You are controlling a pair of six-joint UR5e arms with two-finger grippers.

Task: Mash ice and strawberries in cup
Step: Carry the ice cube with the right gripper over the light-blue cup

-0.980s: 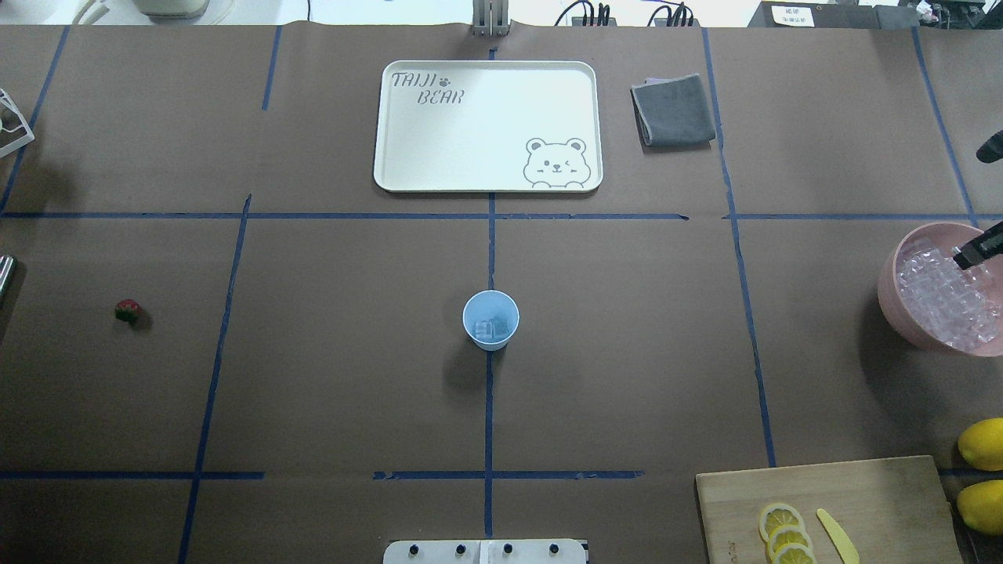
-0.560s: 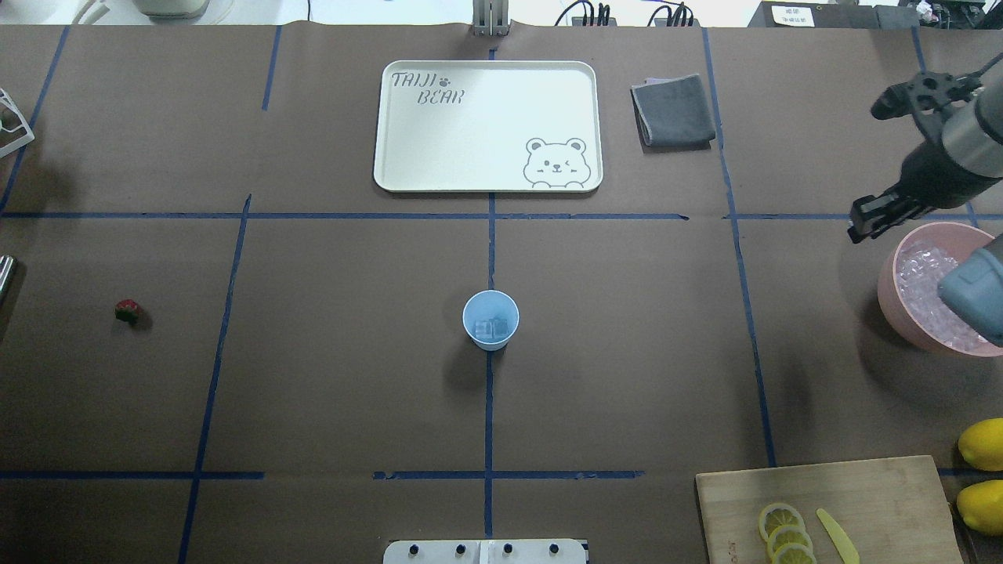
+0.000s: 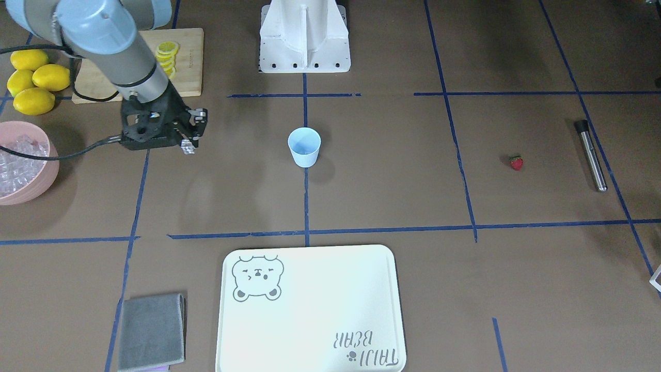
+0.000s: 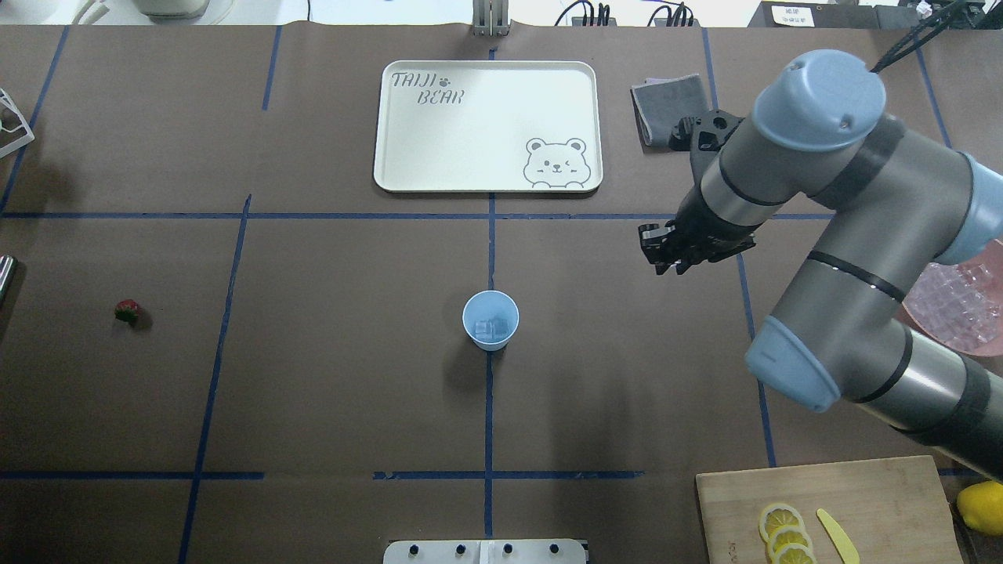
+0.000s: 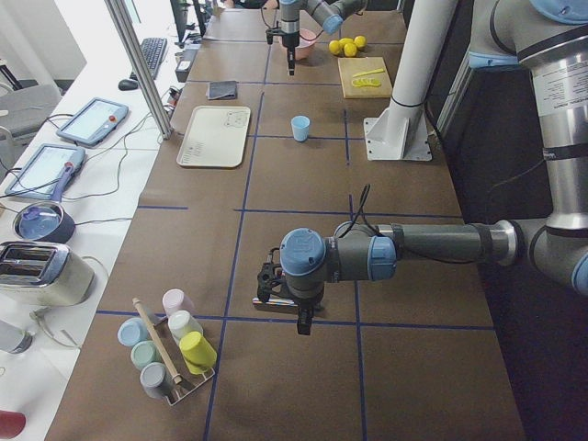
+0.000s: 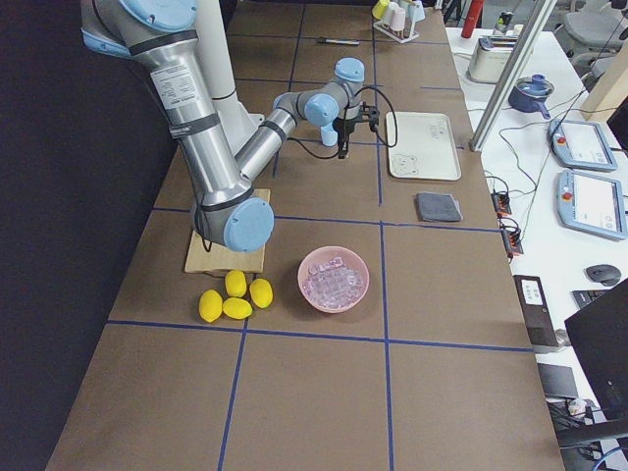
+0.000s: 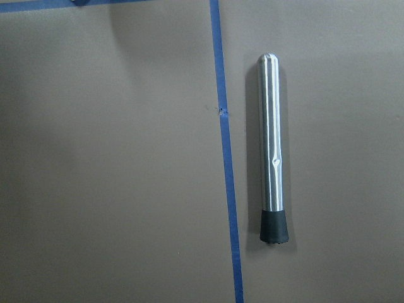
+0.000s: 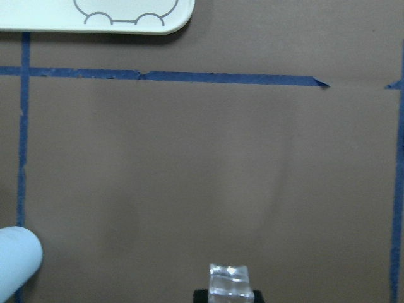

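Note:
The light-blue cup [image 4: 490,319] stands at the table's middle with ice [image 4: 490,327] inside it. My right gripper [image 4: 666,258] hovers to the cup's right, apart from it, shut on a clear ice cube [image 8: 230,281]. The right wrist view catches the cup [image 8: 16,262] at its lower left corner. A strawberry [image 4: 128,311] lies far to the left on the table. My left gripper [image 5: 304,322] shows only in the exterior left view, above a steel muddler [image 7: 271,151]; I cannot tell whether it is open or shut.
A pink bowl [image 3: 50,170] full of ice cubes [image 4: 960,298] sits at the right edge, partly under my right arm. A cream tray [image 4: 487,182] and grey cloth [image 4: 662,106] lie at the back. A cutting board [image 4: 862,493] with lemon slices and whole lemons [image 3: 33,82] are near the right.
My right arm has swung left from over the pink bowl to a spot right of the cup, carrying an ice cube. Cup and strawberry have not moved.

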